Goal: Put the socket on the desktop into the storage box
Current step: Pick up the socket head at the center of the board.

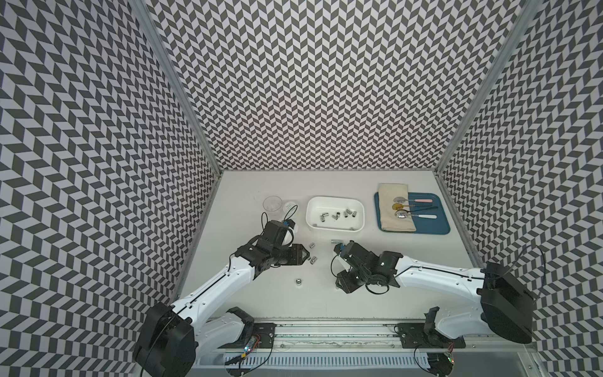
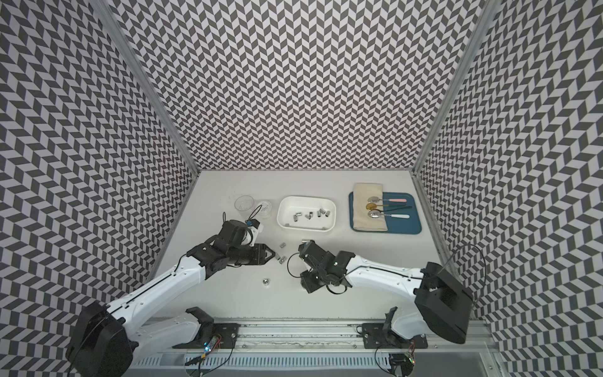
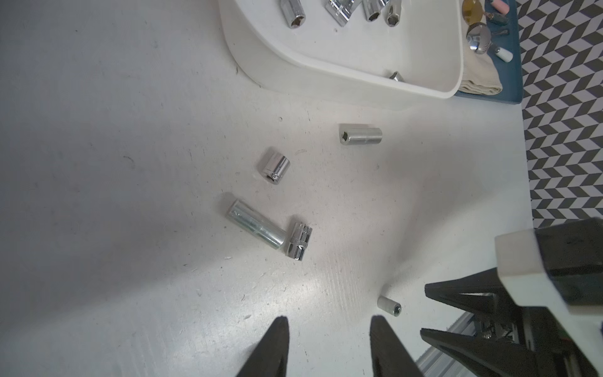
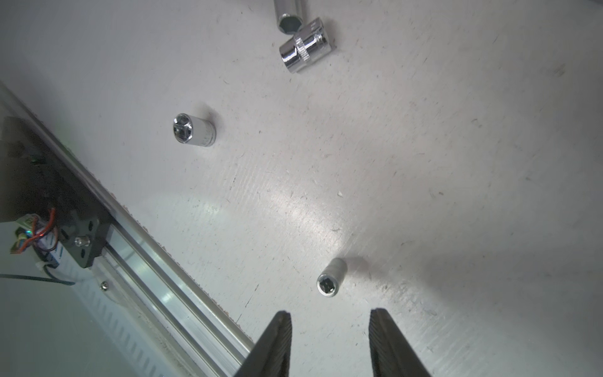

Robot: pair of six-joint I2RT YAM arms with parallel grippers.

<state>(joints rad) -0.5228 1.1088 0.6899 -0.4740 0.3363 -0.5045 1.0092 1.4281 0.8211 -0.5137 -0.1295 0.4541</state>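
Note:
Several chrome sockets lie loose on the desktop [image 1: 261, 293]: a short one [image 1: 312, 244], a touching pair [image 1: 314, 260], a long one [image 1: 335, 242] and an upright one [image 1: 298, 281]. My left gripper [image 1: 306, 255] is open and empty, its tips just short of the pair [image 3: 270, 230]. The right gripper [image 4: 329, 315] is open too, tilted down with a small socket [image 4: 329, 277] on the surface just ahead of its fingertips. That small socket [image 3: 390, 305] also shows in the left wrist view. The white storage box [image 1: 308, 212] behind them holds several sockets.
A clear cup [image 1: 272, 203] stands left of the box. A blue tray [image 1: 434, 225] with a beige cloth and spoons lies to its right. An aluminium rail [image 1: 326, 329] runs along the front edge. Chevron walls close three sides.

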